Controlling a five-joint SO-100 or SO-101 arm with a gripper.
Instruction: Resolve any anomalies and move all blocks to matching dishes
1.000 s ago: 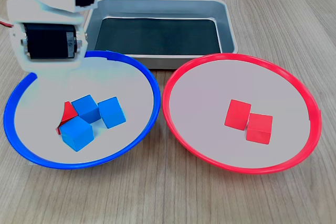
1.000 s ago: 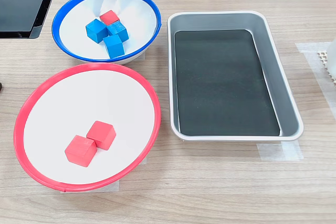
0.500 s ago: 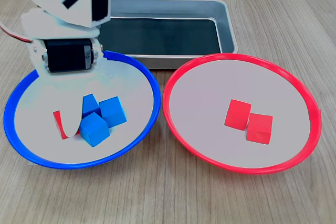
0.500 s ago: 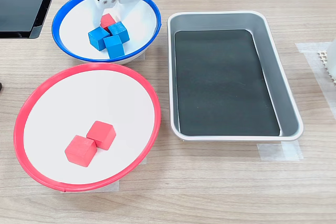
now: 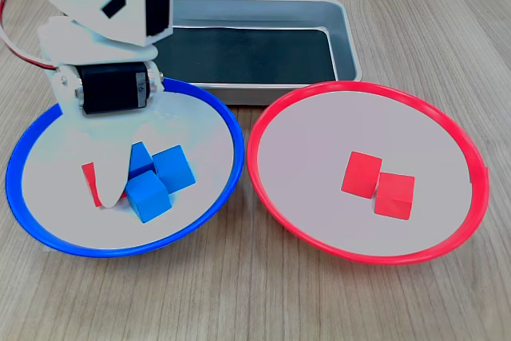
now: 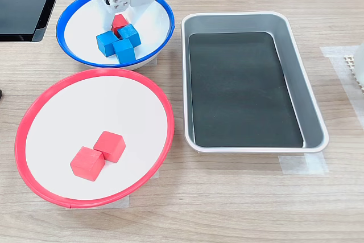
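Hand [image 5: 112, 185] lowered onto red block [image 6: 119, 22], blue blocks [image 5: 160, 177] crowding

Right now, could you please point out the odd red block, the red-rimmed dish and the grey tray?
red block [image 5: 89, 181], first exterior view, its visible side face.
red-rimmed dish [image 5: 319, 93], first exterior view, far rim.
grey tray [image 6: 296, 55], second exterior view, inner side wall.

You are looking at a robot practice table, like in a lab or a hobby room. The wooden table [image 6: 239, 209] has a small white robot arm [image 5: 104, 29] standing over it. Bits of clear tape [image 6: 301, 164] stick a grey metal tray [image 6: 311, 112] to the wood. Two big bowls [image 5: 367, 173] and little toy cubes [image 6: 96, 155] are set out like a sorting game.
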